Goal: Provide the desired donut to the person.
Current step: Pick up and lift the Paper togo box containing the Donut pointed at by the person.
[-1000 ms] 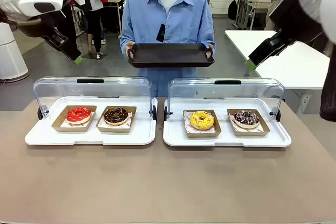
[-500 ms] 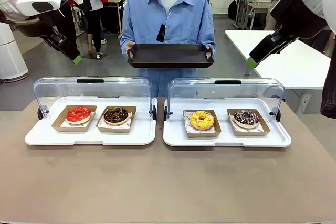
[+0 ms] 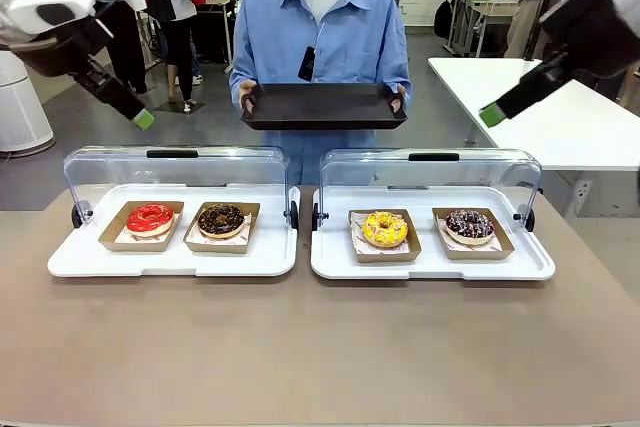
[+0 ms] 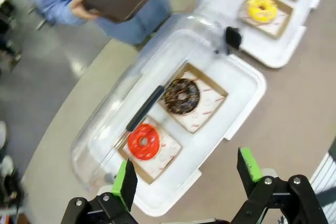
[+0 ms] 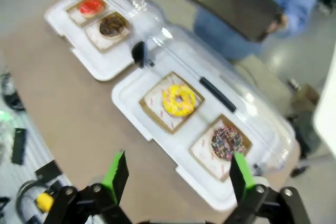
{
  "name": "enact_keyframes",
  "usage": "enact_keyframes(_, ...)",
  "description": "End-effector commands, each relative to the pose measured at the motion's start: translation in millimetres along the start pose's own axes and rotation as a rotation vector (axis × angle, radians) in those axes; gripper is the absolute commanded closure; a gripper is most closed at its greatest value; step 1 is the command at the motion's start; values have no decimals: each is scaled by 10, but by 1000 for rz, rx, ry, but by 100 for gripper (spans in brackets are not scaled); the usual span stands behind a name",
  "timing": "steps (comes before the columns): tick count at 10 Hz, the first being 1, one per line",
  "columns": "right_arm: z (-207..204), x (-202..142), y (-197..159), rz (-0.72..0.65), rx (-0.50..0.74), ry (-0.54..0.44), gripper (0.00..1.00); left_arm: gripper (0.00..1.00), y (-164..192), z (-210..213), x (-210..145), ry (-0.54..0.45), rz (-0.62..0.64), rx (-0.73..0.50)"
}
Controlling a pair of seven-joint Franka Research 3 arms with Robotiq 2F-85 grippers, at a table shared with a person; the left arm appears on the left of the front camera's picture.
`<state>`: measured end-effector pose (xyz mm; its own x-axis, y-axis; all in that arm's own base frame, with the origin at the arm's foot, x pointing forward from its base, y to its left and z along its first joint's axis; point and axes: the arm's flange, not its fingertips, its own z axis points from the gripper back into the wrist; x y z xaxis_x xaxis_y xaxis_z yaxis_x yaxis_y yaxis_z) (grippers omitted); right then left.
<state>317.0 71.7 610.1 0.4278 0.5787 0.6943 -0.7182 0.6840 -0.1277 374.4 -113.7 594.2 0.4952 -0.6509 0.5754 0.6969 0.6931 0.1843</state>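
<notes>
Brown tabletop (image 3: 320, 347) fills the near part of the front view, and the four candidates sit on it untouched. A red-glazed ring donut (image 3: 150, 217) and a chocolate-iced ring donut (image 3: 221, 219) lie in the left white plastic display tray (image 3: 170, 263). A yellow-iced ring donut (image 3: 384, 229) and a dark donut with pale sprinkles (image 3: 469, 224) lie in the right white plastic display tray (image 3: 430, 269). Each rests in its own shallow brown cardboard dish, with the clear domed lids (image 3: 175, 169) raised behind them. None has shifted over the last second.

Beyond the trays the person in the light blue shirt (image 3: 320, 42) holds a flat black serving tray (image 3: 324, 105) with both hands, as a second ago. Neither hand points, so which donut is wanted cannot be told.

What has changed is the arms. The left gripper (image 4: 186, 170) has barely moved, and the right gripper (image 5: 177, 170) has drifted up and outward to the right. Both stand with jaws spread wide and nothing between them, high above the trays. I judge the task barely begun: no donut is chosen and no reach has started.
</notes>
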Motion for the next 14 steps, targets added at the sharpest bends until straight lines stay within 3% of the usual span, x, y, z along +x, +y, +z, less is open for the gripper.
enact_keyframes(1,87,-444,-356,48,213,-148,0,0,291,152,-346,-80,-107,-189)
enact_keyframes(3,139,-755,-632,36,234,-155,0,0,512,268,-611,-111,-144,-184)
enact_keyframes(6,178,-1230,-961,-97,234,-100,0,0,753,357,-1040,-79,-157,-216)
enact_keyframes(9,303,-1560,-1080,-143,209,-117,0,0,833,419,-1391,-81,-132,-245)
enact_keyframes(14,498,-1749,-1038,-142,202,-129,0,0,988,517,-1806,-99,-67,-249)
